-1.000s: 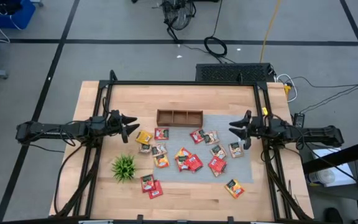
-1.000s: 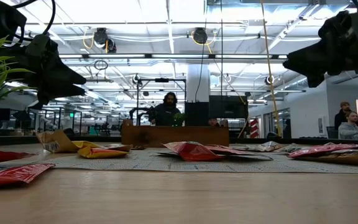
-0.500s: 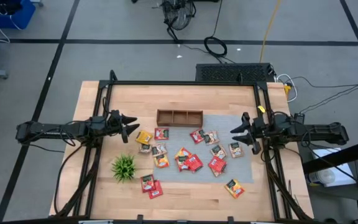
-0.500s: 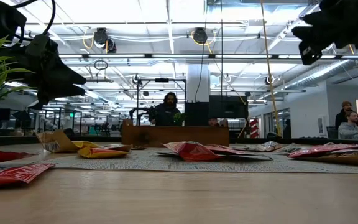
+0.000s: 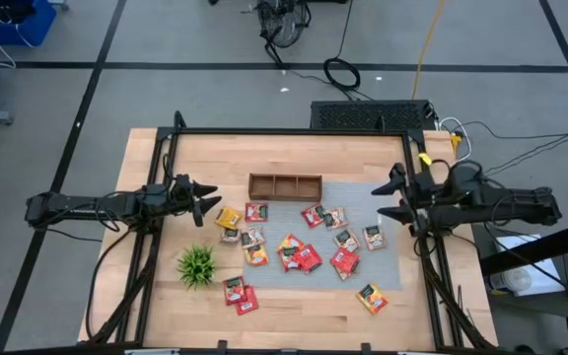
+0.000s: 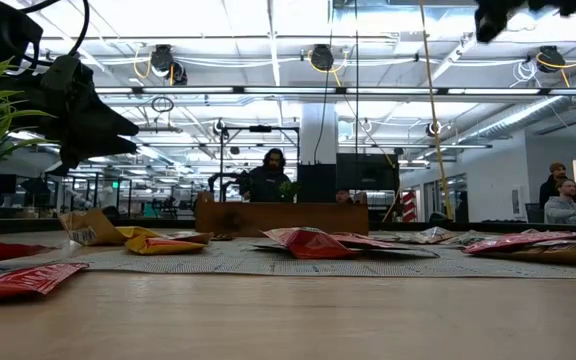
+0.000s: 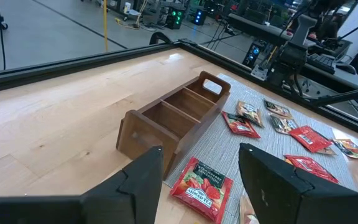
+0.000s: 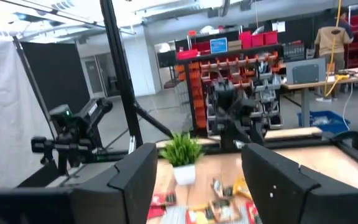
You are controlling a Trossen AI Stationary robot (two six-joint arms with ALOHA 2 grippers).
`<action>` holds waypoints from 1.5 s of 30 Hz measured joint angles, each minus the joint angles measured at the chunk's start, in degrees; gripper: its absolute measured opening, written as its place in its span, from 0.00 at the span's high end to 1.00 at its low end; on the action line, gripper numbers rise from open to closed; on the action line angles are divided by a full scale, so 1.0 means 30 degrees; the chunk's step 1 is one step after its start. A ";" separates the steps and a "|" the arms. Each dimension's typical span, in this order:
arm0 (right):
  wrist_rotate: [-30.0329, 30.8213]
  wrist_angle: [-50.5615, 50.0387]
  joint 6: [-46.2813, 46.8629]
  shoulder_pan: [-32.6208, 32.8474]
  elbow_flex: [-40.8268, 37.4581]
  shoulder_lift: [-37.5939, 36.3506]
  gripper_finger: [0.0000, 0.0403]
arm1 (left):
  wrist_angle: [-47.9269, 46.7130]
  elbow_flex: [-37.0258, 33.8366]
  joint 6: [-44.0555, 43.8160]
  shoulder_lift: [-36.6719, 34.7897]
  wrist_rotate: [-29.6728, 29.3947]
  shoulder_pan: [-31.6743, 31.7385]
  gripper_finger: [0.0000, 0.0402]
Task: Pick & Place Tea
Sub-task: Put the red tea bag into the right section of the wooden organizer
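I read this as the opening of a pick — nothing is held yet. The tea packets (image 5: 294, 251) lie scattered over the grey mat (image 5: 383, 271) and bare wood at the counter's middle, and the wooden tray (image 5: 284, 185) sits toward the far edge with its compartments bare. My right end effector (image 5: 390, 197) hangs near the right edge with fingers wide, holding nothing. My left end effector (image 5: 208, 197) waits by the left edge, also wide and empty. Next move — I would bring the right one down over a nearby packet and close on it.
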 joint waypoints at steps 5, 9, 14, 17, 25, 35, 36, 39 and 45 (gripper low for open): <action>0.0029 -0.2791 -0.0614 0.0000 0.3797 0.2000 0.48 | -0.0006 0.0000 0.0000 0.0000 0.0000 0.0000 0.47; 0.0075 -0.4698 -0.0846 0.0000 0.6526 0.3418 0.50 | 0.0000 0.0000 0.0000 0.0000 0.0000 0.0000 0.47; 0.2089 -0.7222 -0.0549 -0.0002 0.9575 0.5187 0.50 | 0.0000 0.0000 0.0000 0.0000 0.0000 0.0000 0.47; 0.3547 -0.8396 -0.0500 -0.0007 1.1047 0.6165 0.50 | 0.0000 0.0000 0.0000 0.0000 0.0000 0.0000 0.47; 0.6177 -0.8940 0.0240 0.0910 1.3494 0.8358 0.50 | -0.0005 0.0000 0.0000 0.0000 0.0000 0.0000 0.47; 0.9991 -0.8611 -0.0774 0.3457 1.4297 1.0158 0.50 | 0.0000 0.0000 0.0000 0.0000 0.0000 0.0000 0.47; 1.0360 -0.8509 -0.0792 0.3647 1.4292 1.0233 0.50 | -0.0003 0.0000 0.0000 0.0000 0.0000 0.0000 0.47; 1.1046 -0.8542 -0.0689 0.4290 1.4297 1.0409 0.50 | -0.0007 0.0000 0.0000 0.0000 0.0000 0.0000 0.47; 1.2114 -0.9323 0.0046 0.6340 1.4297 1.0881 0.50 | -0.0001 0.0000 0.0000 0.0000 0.0000 0.0007 0.47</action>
